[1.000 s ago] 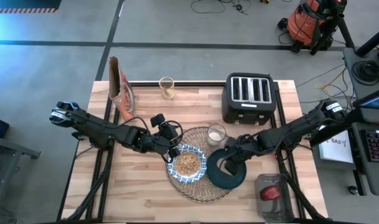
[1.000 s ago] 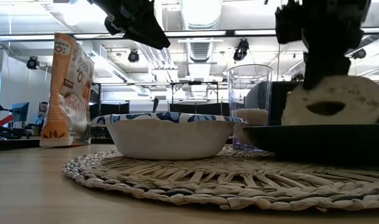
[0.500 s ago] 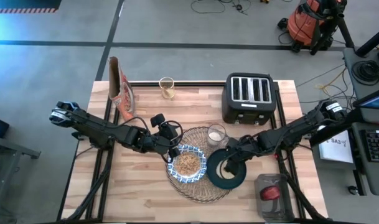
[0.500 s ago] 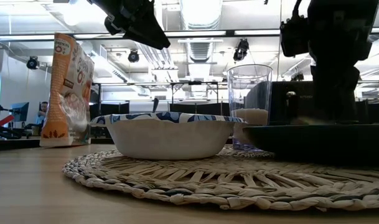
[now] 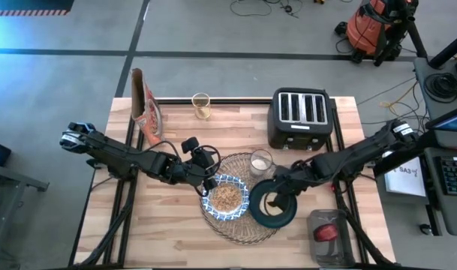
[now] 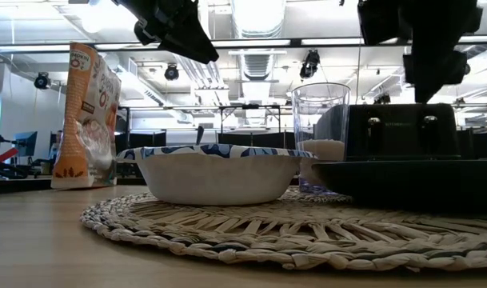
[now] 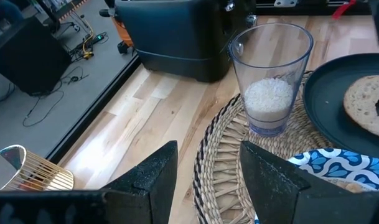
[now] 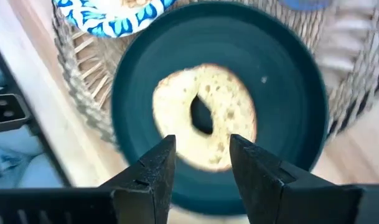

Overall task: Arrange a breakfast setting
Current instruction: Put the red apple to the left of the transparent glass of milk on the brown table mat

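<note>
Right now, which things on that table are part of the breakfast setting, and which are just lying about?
Part of the setting:
- woven placemat
- blue-and-white bowl of cereal
- dark teal plate with a bagel half on it
- clear glass, partly filled

Just lying about:
- black toaster
- cereal bag
- second glass near the table's far edge
- container with something red

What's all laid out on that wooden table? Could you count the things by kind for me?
Glasses: 2, one on the mat, one at the far edge
Bowl: 1
Plate: 1
Bagel: 1
Straw mat: 1
Toaster: 1
Cereal bag: 1
Container with something red: 1
Total: 9
</note>
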